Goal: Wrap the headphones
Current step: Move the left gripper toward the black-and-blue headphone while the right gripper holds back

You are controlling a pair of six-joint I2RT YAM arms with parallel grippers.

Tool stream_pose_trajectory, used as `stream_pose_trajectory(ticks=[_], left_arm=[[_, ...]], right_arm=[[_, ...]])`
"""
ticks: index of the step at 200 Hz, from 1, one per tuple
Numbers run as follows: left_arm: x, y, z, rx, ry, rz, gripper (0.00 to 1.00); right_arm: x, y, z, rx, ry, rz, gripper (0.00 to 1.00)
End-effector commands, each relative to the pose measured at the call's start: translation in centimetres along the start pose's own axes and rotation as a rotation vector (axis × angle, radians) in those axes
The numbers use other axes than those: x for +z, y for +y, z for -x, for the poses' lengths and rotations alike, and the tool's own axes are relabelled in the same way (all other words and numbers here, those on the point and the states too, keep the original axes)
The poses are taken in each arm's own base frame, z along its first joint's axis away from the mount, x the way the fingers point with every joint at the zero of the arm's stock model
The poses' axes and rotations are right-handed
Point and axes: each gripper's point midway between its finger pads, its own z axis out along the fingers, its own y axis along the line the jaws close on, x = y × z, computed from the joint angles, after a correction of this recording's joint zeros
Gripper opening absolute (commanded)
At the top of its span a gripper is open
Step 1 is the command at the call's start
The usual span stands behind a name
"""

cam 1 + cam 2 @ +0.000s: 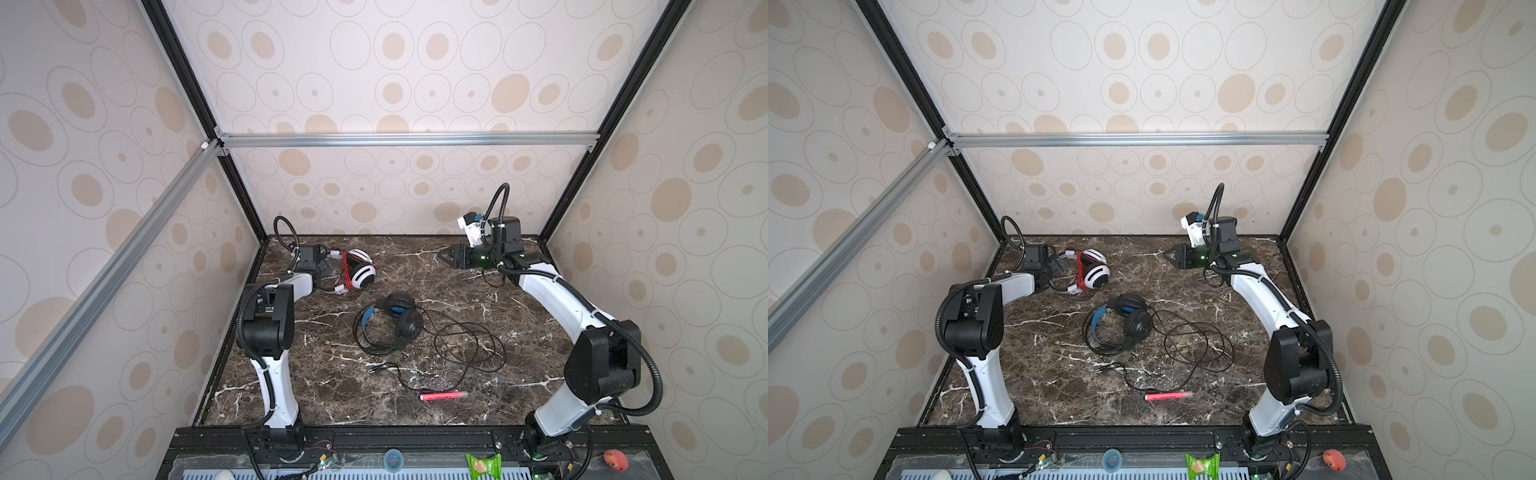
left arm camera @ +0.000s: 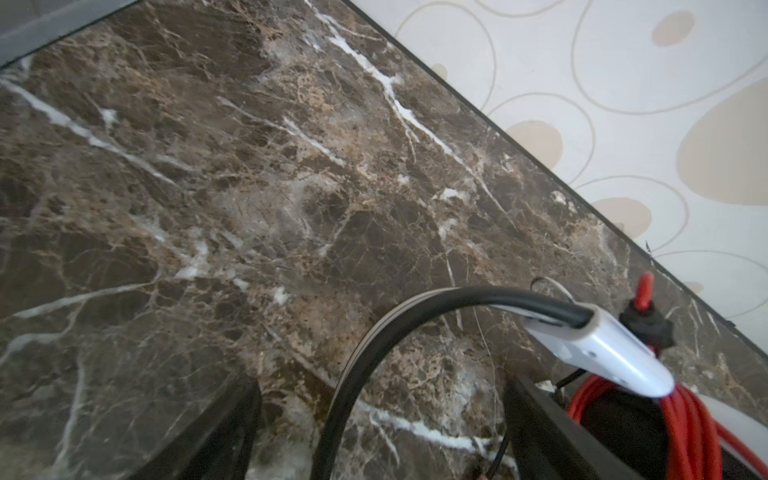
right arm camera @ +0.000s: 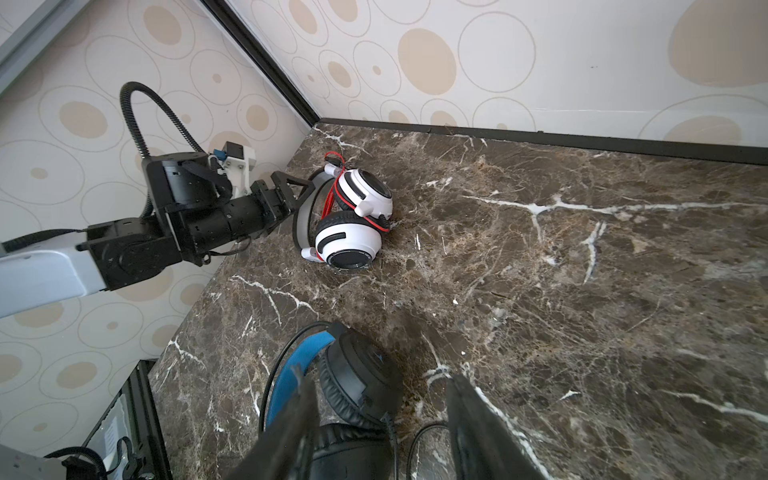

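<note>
headset band (image 2: 419, 305) inside spread left pincer (image 2: 380, 384), seemingly free

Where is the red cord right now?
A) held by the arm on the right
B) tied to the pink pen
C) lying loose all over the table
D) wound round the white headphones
D: the red cord sits in tight loops round the white headphones, next to their cups.
</note>
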Motion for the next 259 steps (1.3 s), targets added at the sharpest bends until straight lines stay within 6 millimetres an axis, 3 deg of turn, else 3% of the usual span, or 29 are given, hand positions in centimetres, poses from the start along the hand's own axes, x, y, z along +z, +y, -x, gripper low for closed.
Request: stream_pose_trajectory(ticks=[1,20,37,63,96,115,140,183,237,259], left_arm=[[-4.2,-0.7,2.0,0.024,-0.030,-0.023,0.97],[-7.2,-0.9,0.8,0.055,-0.010,-0.056,0.98],[-10.1,-1.6,-0.8,0.075,0.021,-0.106,0.98],[-13.8,-1.9,-5.3,0.086,0.096,-0.185,0.98],[-17.7,-1.4,-10.8,0.085,0.181,-0.265,0.96],[-19.3,-1.1,-13.6,0.104,0.216,-0.288,0.92],[-20.0,0.1,-16.9,0.108,0.284,-0.265,0.90],[-20.2,0.9,-19.1,0.094,0.310,-0.190,0.98],[-19.4,-0.3,-20.7,0.094,0.336,-0.153,0.98],[-18.7,-1.3,-21.9,0.103,0.377,-0.142,0.93]], right_arm=[[-1.3,-1.0,0.6,0.014,-0.009,-0.096,0.53],[-1.8,-2.4,-0.4,0.051,0.038,-0.196,0.53],[-2.5,-2.5,-1.1,0.073,0.053,-0.222,0.56],[-4.0,-2.1,-2.0,0.102,0.053,-0.274,0.61],[-6.5,-4.0,-6.3,0.222,0.167,-0.470,0.62],[-7.2,-3.5,-7.9,0.251,0.200,-0.478,0.63],[-7.0,-1.6,-8.5,0.220,0.188,-0.431,0.65],[-6.6,-0.5,-9.2,0.152,0.205,-0.356,0.66],[-8.3,1.4,-11.5,0.064,0.192,-0.265,0.70],[-8.6,1.9,-12.7,0.070,0.213,-0.235,0.70]])
